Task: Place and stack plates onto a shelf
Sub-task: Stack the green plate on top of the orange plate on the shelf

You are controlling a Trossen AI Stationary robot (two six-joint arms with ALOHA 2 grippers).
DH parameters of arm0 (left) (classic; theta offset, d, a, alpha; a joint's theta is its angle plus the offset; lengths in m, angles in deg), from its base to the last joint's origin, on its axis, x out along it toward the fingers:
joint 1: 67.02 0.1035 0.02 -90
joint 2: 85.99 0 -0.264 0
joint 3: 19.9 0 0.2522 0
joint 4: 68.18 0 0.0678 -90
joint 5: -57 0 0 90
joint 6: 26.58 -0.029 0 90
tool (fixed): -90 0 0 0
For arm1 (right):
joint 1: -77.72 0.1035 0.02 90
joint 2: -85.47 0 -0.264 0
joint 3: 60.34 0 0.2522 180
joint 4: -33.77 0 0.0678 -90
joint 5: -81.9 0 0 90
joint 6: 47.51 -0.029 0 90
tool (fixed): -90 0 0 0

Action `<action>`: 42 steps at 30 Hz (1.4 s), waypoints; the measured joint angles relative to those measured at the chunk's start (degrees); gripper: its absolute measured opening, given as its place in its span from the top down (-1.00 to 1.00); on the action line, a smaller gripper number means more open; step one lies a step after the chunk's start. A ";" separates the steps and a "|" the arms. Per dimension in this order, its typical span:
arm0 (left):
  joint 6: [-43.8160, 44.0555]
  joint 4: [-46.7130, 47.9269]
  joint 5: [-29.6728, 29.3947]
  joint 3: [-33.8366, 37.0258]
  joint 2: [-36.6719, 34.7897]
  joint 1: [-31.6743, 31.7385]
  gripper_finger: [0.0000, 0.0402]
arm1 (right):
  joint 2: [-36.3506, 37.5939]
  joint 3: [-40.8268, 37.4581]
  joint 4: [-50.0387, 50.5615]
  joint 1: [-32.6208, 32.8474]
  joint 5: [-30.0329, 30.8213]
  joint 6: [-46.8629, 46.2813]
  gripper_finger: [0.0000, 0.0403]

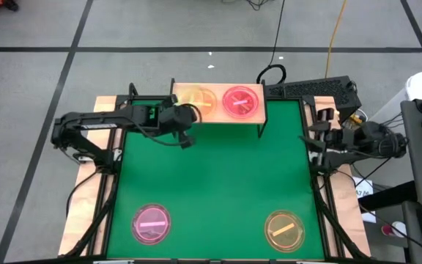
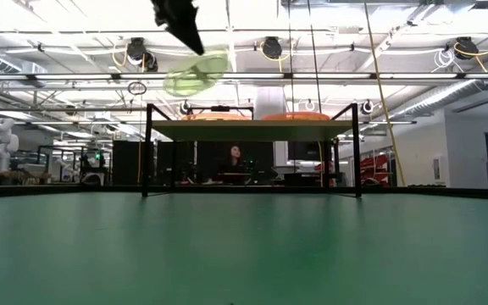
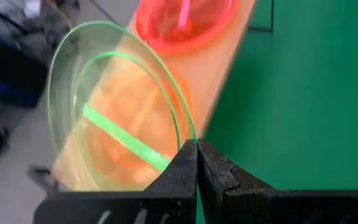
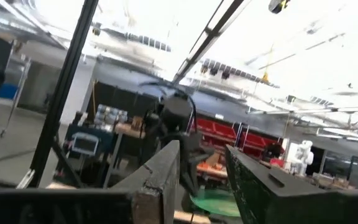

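From above, your left arm reaches across the far left of the green tabletop (image 1: 211, 183), its gripper (image 1: 185, 139) just in front of the shelf (image 1: 255, 116) at the far edge. The green plate it carries is hard to make out here against the shelf's left half, where an amber plate (image 1: 198, 100) lies. A pink plate on the shelf (image 1: 242, 102) sits on the right half. Two more plates lie at the near edge, well apart: a pink plate on the tabletop (image 1: 152, 223) on the left and an amber plate on the tabletop (image 1: 284, 230) on the right. Your right arm waits folded at the right edge, its gripper (image 1: 315, 141) off the green surface.

At table height, you see the left gripper coming down from the top, with the green plate (image 2: 195, 74) hanging tilted from its tip, above the shelf's board and over its left part. The two plates on the shelf show as thin orange and red slivers on top of the board.

Through the left wrist camera, your fingers (image 3: 179, 171) are pressed together on the rim of the green plate (image 3: 114, 112), which stands on edge and extends away from them. Behind it lie the amber plate and the pink one on the wood.

In the right wrist view, the right gripper's fingers (image 4: 160, 171) stand apart with nothing between them, pointing into the room.
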 joint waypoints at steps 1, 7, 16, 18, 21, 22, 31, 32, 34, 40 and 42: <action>-1.58 -1.73 0.00 -0.04 0.70 0.32 1.00 | 0.51 0.01 -0.11 0.00 0.00 0.00 0.45; -9.40 -5.58 0.00 -0.02 5.24 2.50 1.00 | 0.59 -0.03 0.22 0.00 -0.17 -1.08 0.45; -13.45 -7.87 -0.11 0.00 9.02 5.00 0.99 | -0.24 -2.47 -0.25 0.00 -0.20 -1.10 0.45; -13.44 -8.23 -0.15 0.00 8.95 5.22 0.97 | -0.36 -3.92 -1.68 0.00 -0.20 0.03 0.45; -13.20 -8.27 -0.15 -0.02 9.05 5.37 0.93 | -0.34 -6.56 -2.47 0.00 -0.20 1.50 0.45; -12.94 -8.24 -0.14 -0.02 9.09 5.37 0.92 | -0.35 -7.54 -2.94 0.00 -0.21 1.56 0.45; -12.81 -7.68 -0.07 0.00 9.06 5.35 0.90 | -0.34 -21.35 -8.98 0.00 -0.22 1.53 0.45; -12.82 -7.68 -0.07 0.00 9.06 5.35 0.90 | -0.34 -23.30 -9.31 0.00 -0.22 1.53 0.45; -12.82 -7.68 -0.05 0.00 9.06 5.43 0.90 | -0.32 -27.47 -8.88 0.00 -0.24 1.55 0.45; -12.56 -7.70 0.17 0.11 9.74 5.48 0.90 | -2.50 -28.61 5.08 -0.01 -2.01 1.69 0.45; -12.53 -7.99 0.35 0.11 9.68 5.60 0.90 | -3.37 -28.65 1.66 0.00 -3.34 1.56 0.45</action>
